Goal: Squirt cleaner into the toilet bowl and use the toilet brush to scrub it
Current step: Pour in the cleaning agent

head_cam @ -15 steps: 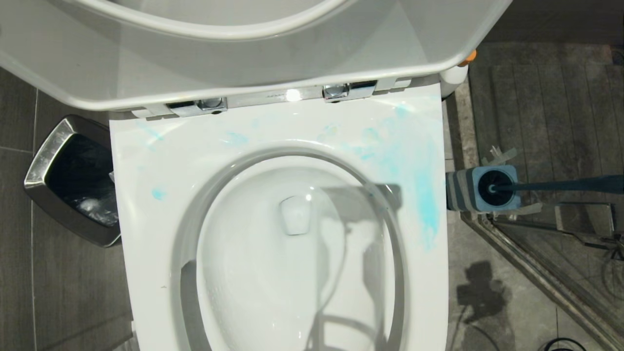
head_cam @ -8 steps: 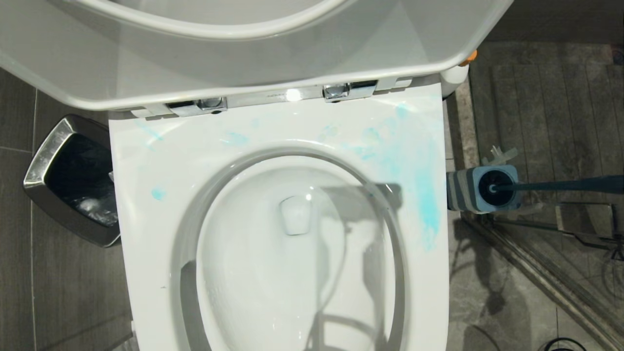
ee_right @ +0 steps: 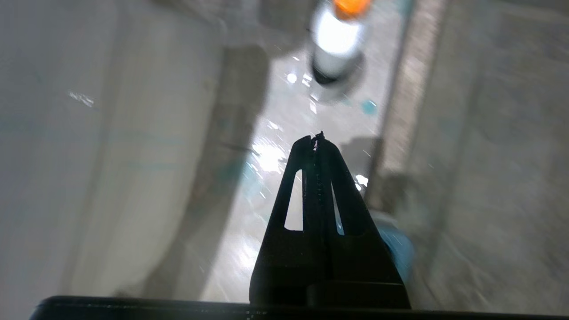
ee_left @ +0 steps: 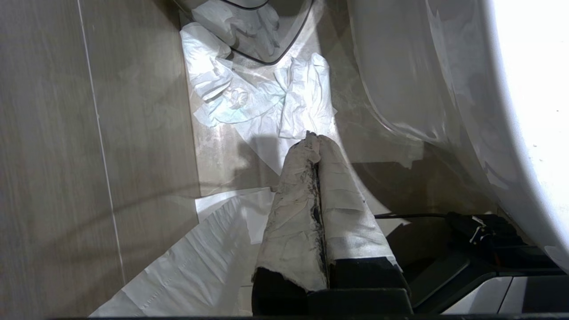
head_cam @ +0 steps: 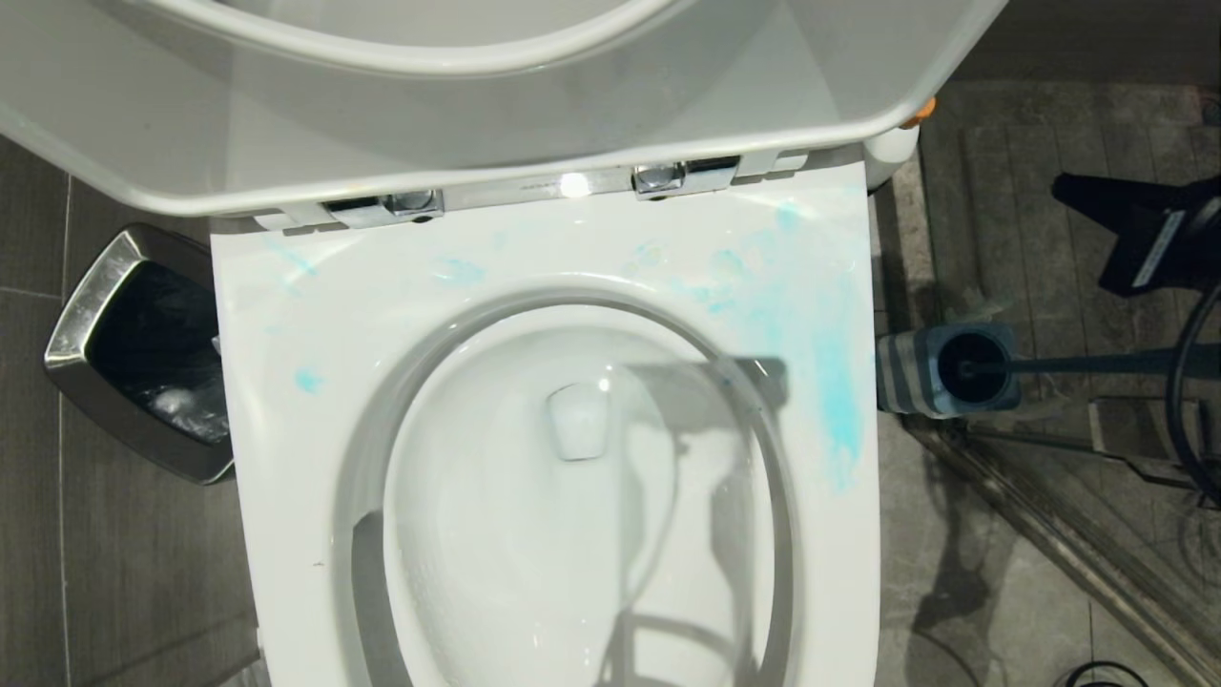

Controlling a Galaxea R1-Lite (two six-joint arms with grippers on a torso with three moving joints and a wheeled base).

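**Both grippers empty beside the toilet**

The white plastic cleaner bottle with its orange cap (ee_right: 336, 42) stands on the floor at the toilet's far right corner, mostly hidden behind the raised white lid (head_cam: 477, 124). The glossy white ceramic toilet bowl (head_cam: 572, 496) lies open, blue smears on its rim. Right of the toilet, the blue-grey-handled toilet brush (head_cam: 1078, 364) sits in its square striped holder (head_cam: 920, 372). My right gripper (ee_right: 316, 138) hangs pinched together, holding nothing, pointing toward the bottle. My left gripper (ee_left: 313, 138), tape-wrapped, is closed and empty, low beside the toilet's left flank.
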